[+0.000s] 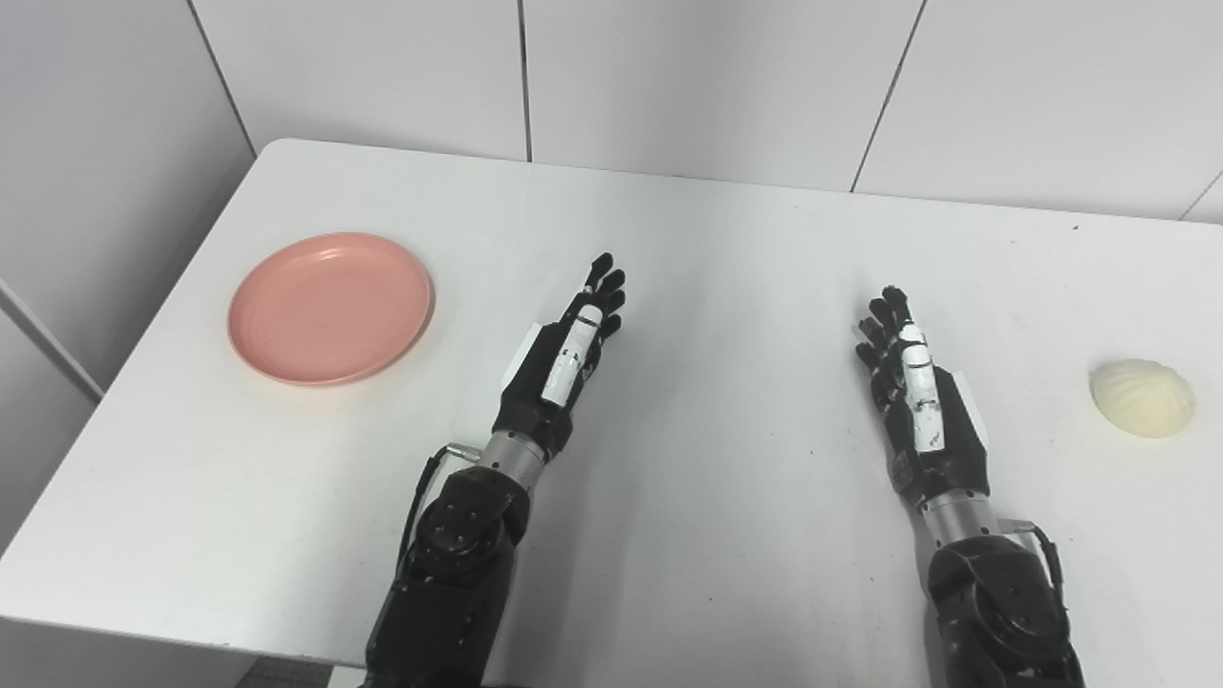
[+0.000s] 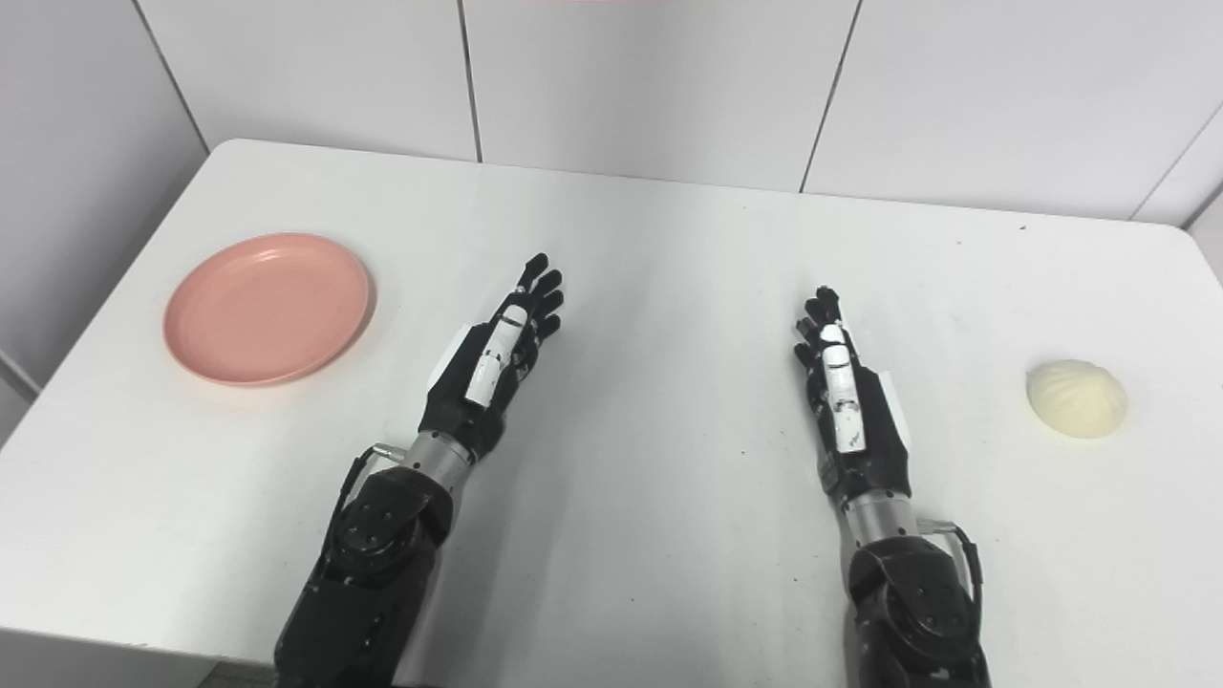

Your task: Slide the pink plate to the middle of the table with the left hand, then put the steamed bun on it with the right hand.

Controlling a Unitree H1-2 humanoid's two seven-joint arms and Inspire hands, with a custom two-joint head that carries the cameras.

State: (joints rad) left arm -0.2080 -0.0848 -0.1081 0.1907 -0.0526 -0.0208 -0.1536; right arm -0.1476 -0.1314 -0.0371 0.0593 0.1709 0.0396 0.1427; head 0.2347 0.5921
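Plate [image 1: 330, 308] sits far left on table [image 1: 669, 535], near the left edge, flat, nothing on it. Bun [image 1: 1143, 397] sits far right, pleats up, well apart from everything else. Middle of table is bare btw the 2 hands.

Left hand [image 1: 564, 349] hovers or rests low over the table (can't tell which), fingers stretched out straight and close together, thumb side up, holding nothing. It's right of the plate, clear gap, no contact. Right hand [image 1: 912, 387] mirrors it: fingers out, empty, left of the bun w/ a wide gap.

Step in hand: looks like step 1 of 2, not yet begun. Plate is not yet at center and the bun is not on it.

Next move, as I judge it: left hand has to swing left to the plate, get fingertips onto or just past its far-left rim, then drag it right toward center. Plate is shallow and looks slick, so it could skate or tip if pressed on 1 edge. Right hand should wait; bun looks soft, needs a gentle wrap later.
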